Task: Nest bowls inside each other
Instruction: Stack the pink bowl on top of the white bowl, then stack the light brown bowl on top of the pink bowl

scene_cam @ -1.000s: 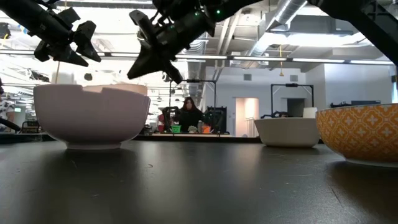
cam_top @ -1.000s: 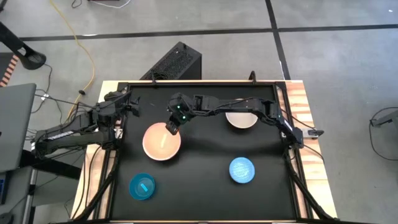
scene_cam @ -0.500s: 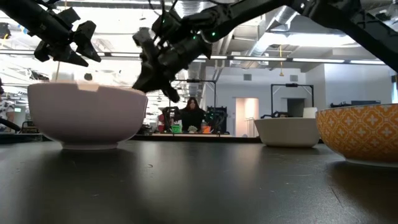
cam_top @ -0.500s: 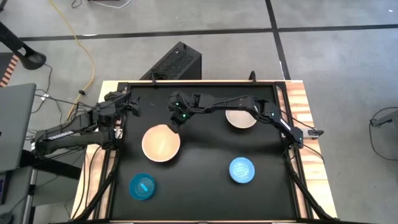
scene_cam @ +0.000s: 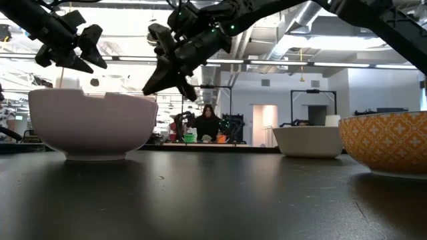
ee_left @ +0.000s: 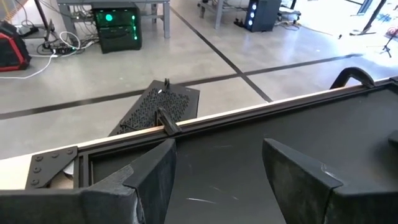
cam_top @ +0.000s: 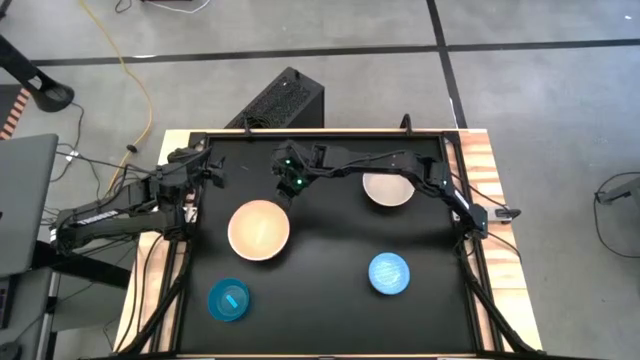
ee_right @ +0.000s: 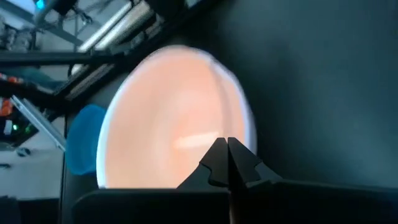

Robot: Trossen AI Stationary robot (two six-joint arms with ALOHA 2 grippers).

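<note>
A pink bowl [cam_top: 259,229] [scene_cam: 93,125] stands upright on the black table, left of centre. My right gripper [cam_top: 283,198] [scene_cam: 147,91] [ee_right: 227,147] is shut and slants down at the bowl's far right rim. A pale bowl [cam_top: 387,190] [scene_cam: 308,141] stands at the far right, partly under my right arm. Near the front stand a sky-blue bowl [cam_top: 389,273], patterned orange outside [scene_cam: 387,143], and a cyan-teal bowl [cam_top: 229,300]. My left gripper [cam_top: 207,166] [ee_left: 217,180] waits open at the far left, above the table. My right gripper's shut fingertips [scene_cam: 151,87] stand level with the pink bowl's far right rim [cam_top: 281,209], coming from the table's far right and slanting down. I cannot tell whether they touch the rim. The bowl rests on its base.
A raised black frame [cam_top: 300,134] runs round the table top, with wooden edges at left and right [cam_top: 490,170]. Open black surface lies between the pink and sky-blue bowls [cam_top: 325,255]. A person [scene_cam: 205,123] shows far off in the room behind.
My right gripper, shut throughout, has drawn back from over the pink bowl's inside toward the table's far edge, to just outside the far right rim. The pink bowl has slid slightly toward the table's left edge and stays upright.
</note>
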